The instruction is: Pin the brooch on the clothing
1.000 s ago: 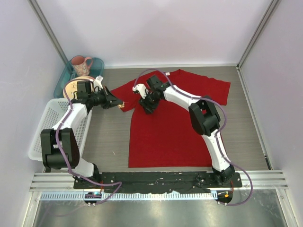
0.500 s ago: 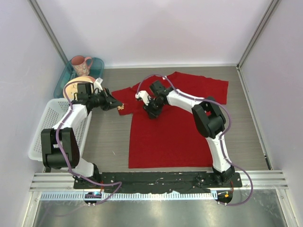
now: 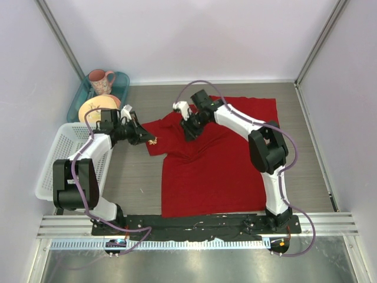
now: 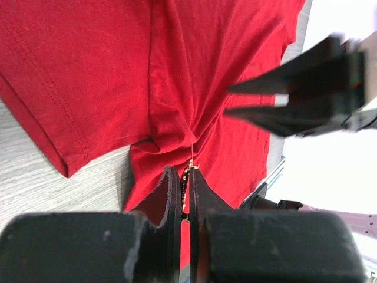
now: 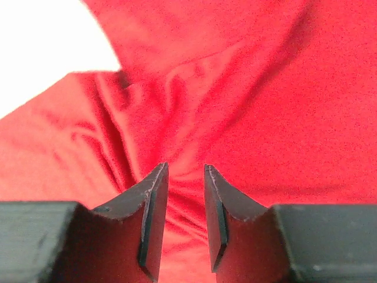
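The brooch (image 3: 152, 141) is tiny, hard and almost weightless. I have it nipped in the closed jaws of my left gripper (image 4: 182, 171), its fine pin poking past the fingertips toward the clothing (image 3: 212, 171). I judge so small a hold will twist or slip if the pin meets resistance off its line, so any push should run straight along the pin. The clothing is the opposite: soft, limp and light, lying on the bench (image 3: 132, 177) with the sleeve nearer my left arm rucked into folds right by the brooch. It will give way rather than take a point, so I reckon it wants pinching into a taut ridge at those folds, close to where the pin aims. My right gripper (image 5: 185, 167) hangs over that bunched cloth, jaws a narrow gap apart, with nothing between them that I can see. My left arm reaches low from the left, wrist pointing right. My right arm arcs out over the shirt and bends back, wrist tipped down toward the folds.
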You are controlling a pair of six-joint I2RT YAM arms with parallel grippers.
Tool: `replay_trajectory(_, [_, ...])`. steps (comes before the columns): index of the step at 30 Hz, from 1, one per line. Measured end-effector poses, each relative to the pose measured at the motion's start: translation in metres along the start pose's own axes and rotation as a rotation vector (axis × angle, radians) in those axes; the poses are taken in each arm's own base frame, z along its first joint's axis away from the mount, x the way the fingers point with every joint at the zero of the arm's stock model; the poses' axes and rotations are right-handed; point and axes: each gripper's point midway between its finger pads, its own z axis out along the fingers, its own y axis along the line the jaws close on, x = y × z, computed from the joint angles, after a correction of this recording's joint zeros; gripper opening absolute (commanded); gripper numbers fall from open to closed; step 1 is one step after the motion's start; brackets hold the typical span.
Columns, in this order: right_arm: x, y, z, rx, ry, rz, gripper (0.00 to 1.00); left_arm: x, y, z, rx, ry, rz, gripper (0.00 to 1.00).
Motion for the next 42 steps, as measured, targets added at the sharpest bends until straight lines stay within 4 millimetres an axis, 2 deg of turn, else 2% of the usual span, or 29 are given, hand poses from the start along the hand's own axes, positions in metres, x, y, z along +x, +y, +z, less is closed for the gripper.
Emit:
replay_trajectory(4, [-0.027,-0.041,-0.020,0.109,-0.106,0.073,0.36,0.002,0.001,0.007,0.004,0.012,0.000,0.00])
replay_trajectory(8, [-0.032,-0.082,-0.025,0.187,-0.152,0.153,0.36,0.011,0.008,0.025,-0.007,0.066,-0.017,0.00])
replay_trajectory(11, [-0.026,-0.105,-0.014,0.224,-0.144,0.188,0.36,0.010,0.009,0.037,-0.012,0.093,-0.014,0.00])
replay_trajectory(15, [-0.005,-0.120,0.001,0.252,-0.094,0.228,0.37,-0.001,0.012,0.054,-0.014,0.104,-0.004,0.00])
replay_trajectory(19, [0.010,-0.132,-0.002,0.297,-0.055,0.250,0.38,-0.008,0.027,0.068,-0.046,0.104,-0.013,0.00])
replay_trajectory(25, [0.031,-0.156,-0.016,0.386,-0.008,0.284,0.41,-0.003,0.062,0.078,-0.162,0.112,-0.039,0.00])
replay_trajectory(28, [0.040,-0.158,-0.021,0.401,-0.001,0.294,0.42,0.002,0.074,0.077,-0.217,0.120,-0.056,0.00])
replay_trajectory(34, [0.064,-0.146,-0.033,0.423,0.048,0.292,0.43,0.009,0.079,0.069,-0.258,0.121,-0.057,0.00])
replay_trajectory(42, [0.094,-0.117,-0.044,0.399,0.096,0.303,0.50,0.047,0.086,0.043,-0.321,0.171,-0.101,0.00])
